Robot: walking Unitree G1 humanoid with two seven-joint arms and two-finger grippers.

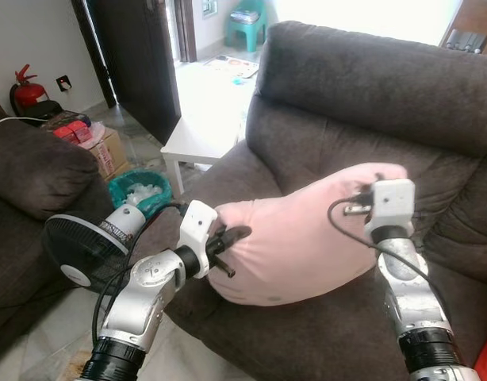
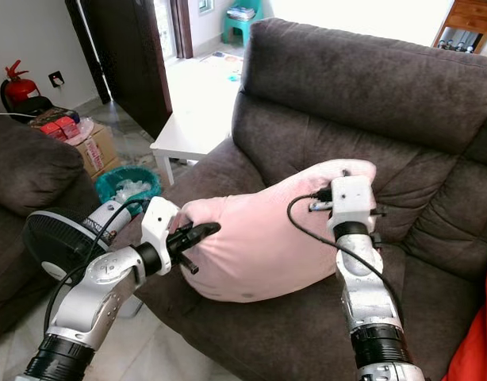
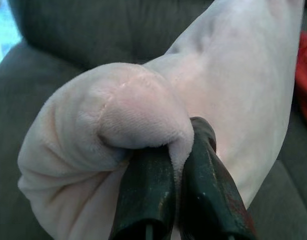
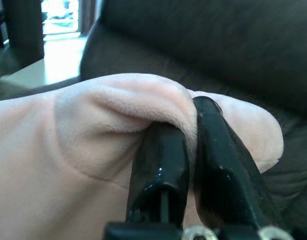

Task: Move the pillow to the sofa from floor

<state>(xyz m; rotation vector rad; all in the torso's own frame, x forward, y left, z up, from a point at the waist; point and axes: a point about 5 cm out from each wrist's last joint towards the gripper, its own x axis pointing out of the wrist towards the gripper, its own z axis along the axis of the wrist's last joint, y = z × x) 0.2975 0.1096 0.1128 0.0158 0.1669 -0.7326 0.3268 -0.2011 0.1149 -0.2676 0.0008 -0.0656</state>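
The pink pillow (image 1: 295,238) sits over the seat of the dark grey sofa (image 1: 370,103), held between the two arms, its upper corner leaning toward the backrest and its lower edge down by the front of the seat cushion. The left end effector (image 1: 228,242) pinches the pillow's near left corner; in the left wrist view its two black fingers (image 3: 148,195) are pressed together with a fold of the plush fabric bunched between and over them. The right end effector (image 4: 191,150) grips the pillow's upper right corner, up by the backrest, and the right wrist view shows its fingers likewise clamped on a ridge of fabric. To the robot's left, a black fan (image 1: 77,246) stands on the tiled floor, just beside a second dark sofa (image 1: 29,175). Behind the fan sits a teal basket (image 1: 140,189) with crumpled white material inside, and past it a cardboard box (image 1: 109,151). A white table (image 1: 200,119) stands against the sofa's left arm. A red fire extinguisher (image 1: 25,91) rests by the far wall, and a teal stool (image 1: 247,24) shows through the doorway.
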